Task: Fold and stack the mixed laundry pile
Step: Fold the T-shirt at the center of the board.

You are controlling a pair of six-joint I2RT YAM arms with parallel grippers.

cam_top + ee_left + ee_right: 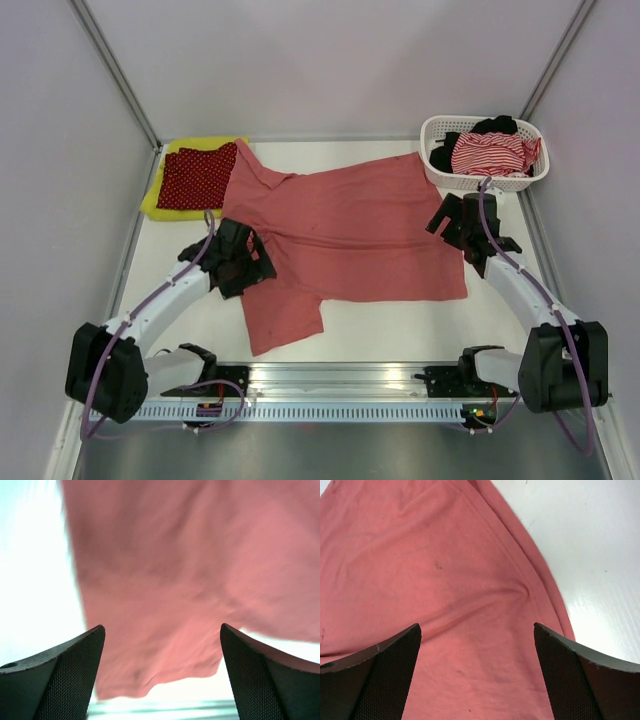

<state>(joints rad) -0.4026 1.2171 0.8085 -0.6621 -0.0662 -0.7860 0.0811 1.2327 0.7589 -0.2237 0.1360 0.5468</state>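
I read the salmon-pink cotton polo shirt [350, 225] as flat on the white bench [400, 322], with its long axis running from the left hand [243, 262] to the right hand [462, 226]. Both hands are spread and empty. Sleeve sits beneath the left, hem edge beneath the right.

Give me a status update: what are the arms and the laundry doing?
Both open, left gripper and right gripper, over the pink shirt. It lies spread out, unfolded. Behind, dotted cloth on yellow garment; striped piece in basket. Nothing blocking.
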